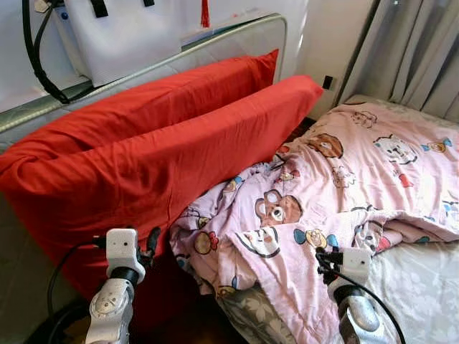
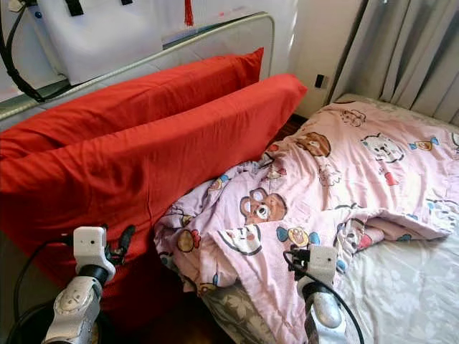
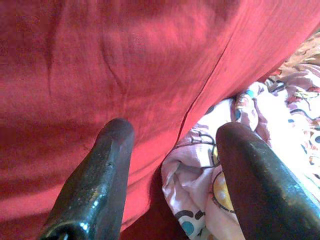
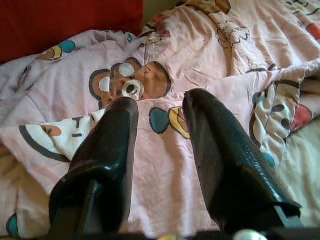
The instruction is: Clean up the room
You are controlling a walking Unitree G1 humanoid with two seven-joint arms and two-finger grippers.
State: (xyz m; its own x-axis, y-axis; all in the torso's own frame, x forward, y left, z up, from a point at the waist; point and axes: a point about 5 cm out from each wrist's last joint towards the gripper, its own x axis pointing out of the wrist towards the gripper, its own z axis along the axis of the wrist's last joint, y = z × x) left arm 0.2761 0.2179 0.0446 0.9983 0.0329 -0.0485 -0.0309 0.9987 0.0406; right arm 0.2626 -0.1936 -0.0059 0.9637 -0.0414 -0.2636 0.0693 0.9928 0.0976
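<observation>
Two red pillows (image 1: pixel 165 136) stand on edge against a mattress stood on its side, one leaning in front of the other, their long axes running side by side from just ahead of the left tool away towards the far corner by the curtain (image 1: pixel 416 50). The left tool (image 3: pixel 172 145) hangs right at the near end of the front pillow, its fingers (image 3: pixel 100 175) spread apart and gripping nothing, one finger over red cloth, the other over the crumpled edge of the pink blanket (image 1: pixel 337 193). That blanket, printed with cartoon bears, lies rumpled on the bed (image 1: pixel 423 287), bunched up just ahead of the right tool and spreading away from it towards the curtain side; its near corner droops over the bed's edge between the two tools. The right tool (image 4: pixel 160 105) hovers just above the blanket, fingers (image 4: pixel 220 150) parted and empty, pointing at a bear face (image 4: pixel 127 85) on the cloth, with the red pillow beyond it. Bare pale sheet shows on the bed on the outer side of the right tool, next to the blanket's folded hem. Behind the pillows, above the upright mattress, a white bag (image 1: pixel 122 36) hangs on the wall with a black cable (image 1: pixel 36 64) looping beside it.
</observation>
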